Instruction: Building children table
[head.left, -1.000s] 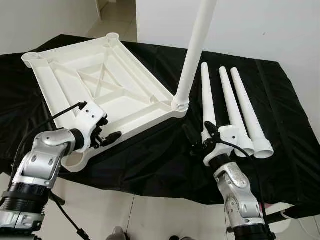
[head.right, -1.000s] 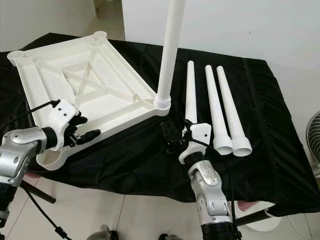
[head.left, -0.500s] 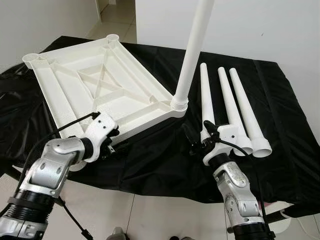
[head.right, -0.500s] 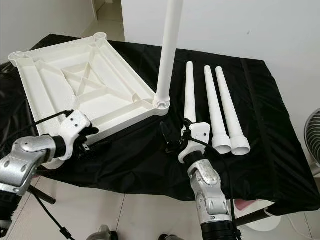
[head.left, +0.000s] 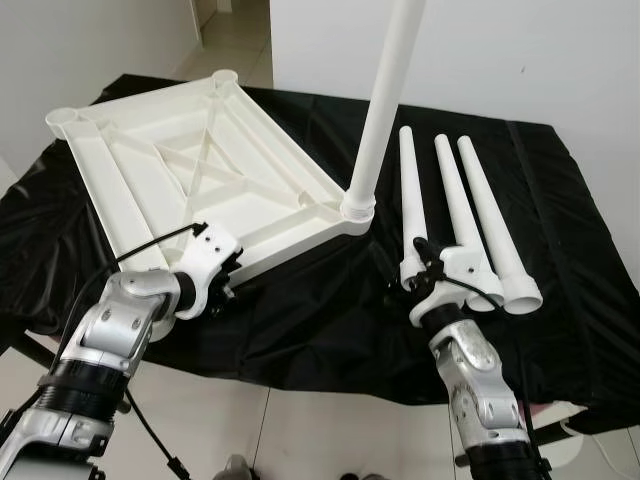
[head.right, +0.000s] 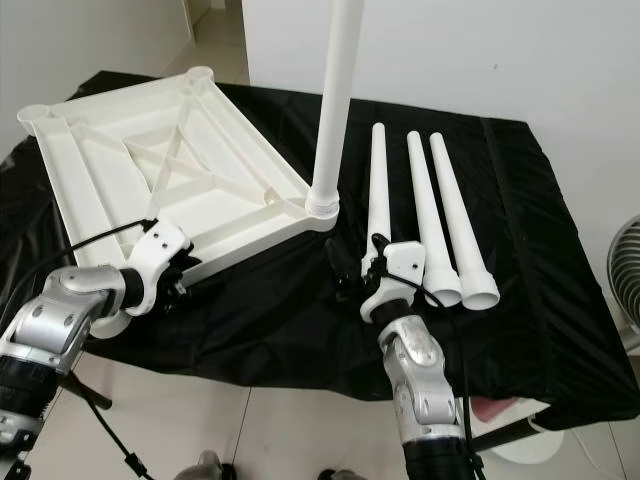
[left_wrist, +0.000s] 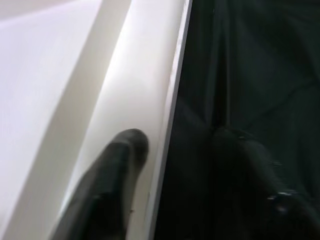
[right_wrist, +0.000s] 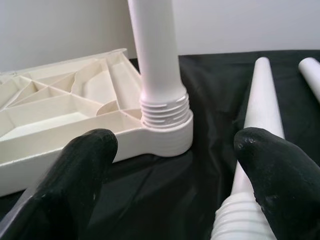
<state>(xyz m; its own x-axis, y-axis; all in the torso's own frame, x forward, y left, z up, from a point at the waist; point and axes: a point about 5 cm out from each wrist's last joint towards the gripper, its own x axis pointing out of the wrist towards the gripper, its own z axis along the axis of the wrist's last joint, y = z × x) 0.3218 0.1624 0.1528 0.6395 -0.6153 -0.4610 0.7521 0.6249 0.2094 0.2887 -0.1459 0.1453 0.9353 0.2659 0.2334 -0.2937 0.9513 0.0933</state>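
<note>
The white tabletop (head.left: 200, 170) lies upside down on the black cloth. One white leg (head.left: 380, 110) stands upright, screwed into its near right corner socket (right_wrist: 165, 125). Three loose legs (head.left: 452, 205) lie side by side to the right. My left gripper (head.left: 228, 285) is open at the tabletop's near edge; in the left wrist view one finger (left_wrist: 125, 155) rests on the white plastic and the other sits over the cloth. My right gripper (head.left: 400, 275) is open just short of the screwed leg, beside the threaded end of the nearest loose leg (right_wrist: 250, 150).
The black cloth (head.left: 330, 320) hangs over the table's front edge, with white tiled floor (head.left: 300, 430) below. A white wall (head.left: 520, 50) stands close behind. A fan (head.right: 628, 270) is at the far right.
My left arm has dropped and swung right along the near edge, its fingers now astride the rim. The right gripper has crept slightly forward.
</note>
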